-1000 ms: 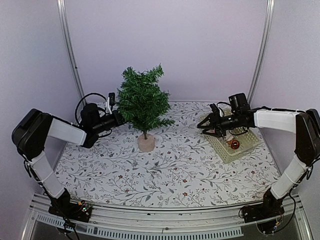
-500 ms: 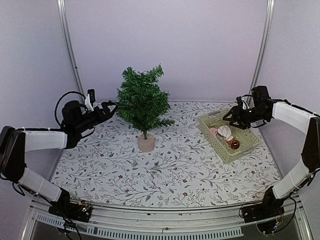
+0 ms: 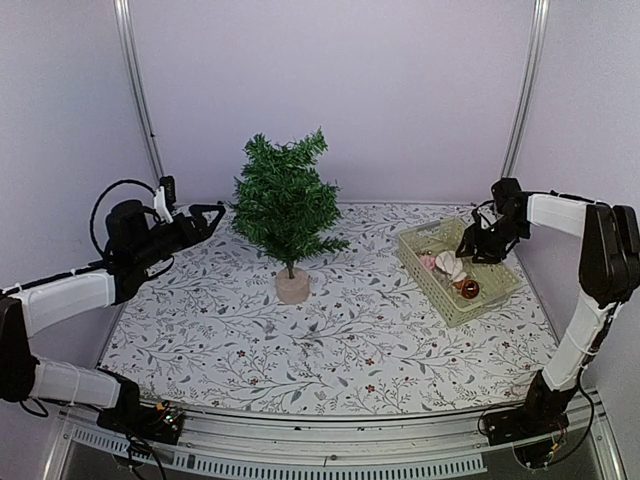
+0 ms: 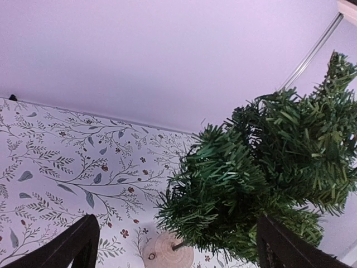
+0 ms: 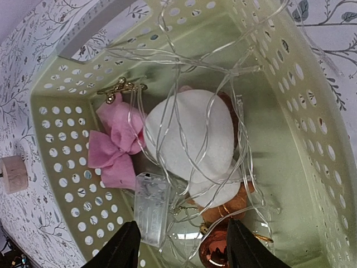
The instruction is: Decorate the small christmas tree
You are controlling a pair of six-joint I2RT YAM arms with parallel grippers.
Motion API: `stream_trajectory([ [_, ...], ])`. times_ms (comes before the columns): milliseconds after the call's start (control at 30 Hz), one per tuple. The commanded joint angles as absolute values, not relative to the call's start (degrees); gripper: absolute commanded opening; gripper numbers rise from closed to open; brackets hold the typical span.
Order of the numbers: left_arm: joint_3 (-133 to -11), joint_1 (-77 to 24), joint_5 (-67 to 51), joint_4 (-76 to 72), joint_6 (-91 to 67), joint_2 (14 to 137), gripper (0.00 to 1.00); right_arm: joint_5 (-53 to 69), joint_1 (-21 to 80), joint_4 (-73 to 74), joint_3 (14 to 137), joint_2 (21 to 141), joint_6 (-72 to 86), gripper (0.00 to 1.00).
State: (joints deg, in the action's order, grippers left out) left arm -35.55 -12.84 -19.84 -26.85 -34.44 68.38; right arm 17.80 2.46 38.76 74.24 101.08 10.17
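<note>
Now spread, left end effector (image 3: 212, 213) has quit the small christmas tree (image 3: 285, 200); right end effector (image 3: 472, 250) parted.

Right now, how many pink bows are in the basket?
1. The pink bow lies in the basket close to its perforated wall, beside the white fabric piece. More could be hidden under that piece.

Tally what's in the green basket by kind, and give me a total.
Pink bow: 1
White soft ornament: 1
Copper bauble: 1
Small gold trinket: 1
Light string with clear battery box: 1
Total: 5 that can be told apart; the tangle of wire may hide more.
</note>
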Motion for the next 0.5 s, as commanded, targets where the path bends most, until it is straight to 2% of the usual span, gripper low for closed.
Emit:
stream_trajectory([
  [0, -34.17, -12.3, -19.8, -24.76, -32.82, 65.73, 0.99, 16.59, 1.85, 38.49, 78.9, 104.23, 6.98, 0.56],
  [200, -33.46, -12.31, -19.82, -23.94, -32.26, 63.96, 1.0, 17.86, 1.85, 37.53, 86.46, 110.67, 6.95, 0.58],
  [367, -33.88, -12.39, -19.37, -22.98, -31.68, 63.26, 0.99, 19.2, 1.86, 37.7, 91.6, 116.12, 6.62, 0.66],
  [467, -33.62, -12.39, -18.86, -22.85, -31.73, 62.43, 0.99, 19.97, 1.82, 37.72, 92.83, 118.22, 5.5, 0.76],
])
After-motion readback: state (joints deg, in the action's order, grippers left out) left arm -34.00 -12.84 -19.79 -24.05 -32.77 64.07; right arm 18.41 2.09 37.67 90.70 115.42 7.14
